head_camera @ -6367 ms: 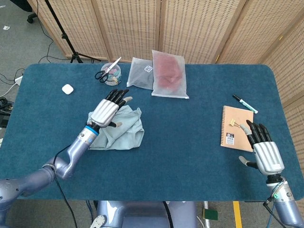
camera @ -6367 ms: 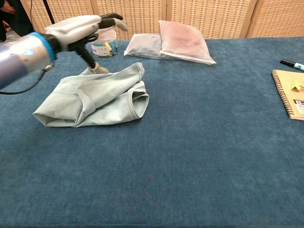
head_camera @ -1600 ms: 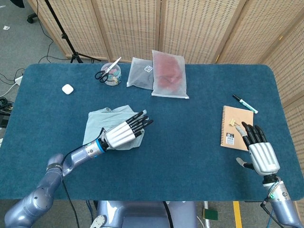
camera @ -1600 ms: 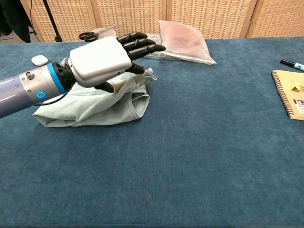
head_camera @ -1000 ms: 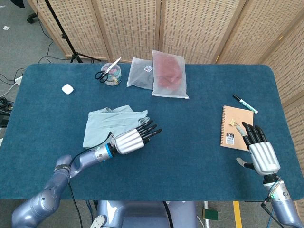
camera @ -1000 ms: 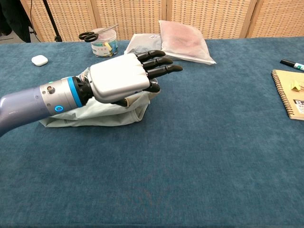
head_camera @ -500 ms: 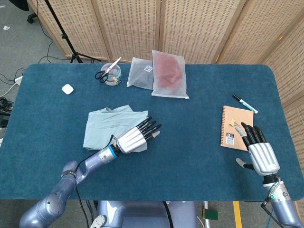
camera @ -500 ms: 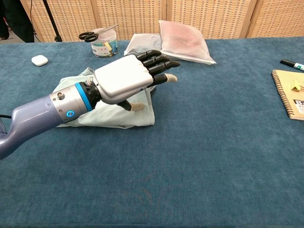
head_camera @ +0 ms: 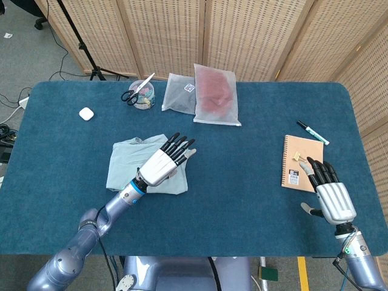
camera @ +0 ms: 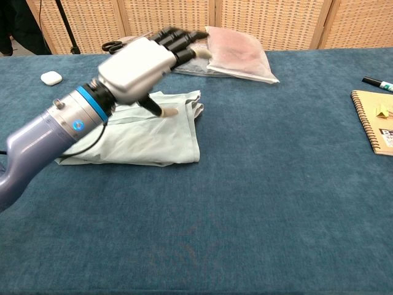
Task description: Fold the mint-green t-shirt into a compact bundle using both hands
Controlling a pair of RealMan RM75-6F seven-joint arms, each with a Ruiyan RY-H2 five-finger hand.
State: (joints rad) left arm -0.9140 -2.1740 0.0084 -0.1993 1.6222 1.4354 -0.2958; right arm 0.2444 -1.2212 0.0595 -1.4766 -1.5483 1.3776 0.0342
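The left hand [head_camera: 162, 163] hovers over the mint-green t-shirt [camera: 144, 136], fingers spread and straight, grasping nothing; the chest view shows it lifted clear of the cloth, blurred. The t-shirt lies folded flat on the blue table [head_camera: 242, 200], left of centre. The right hand [head_camera: 331, 197] hovers open near the table's right edge, fingers apart, just below a spiral notebook [head_camera: 301, 162]. A marker [head_camera: 312, 132] lies beyond the notebook.
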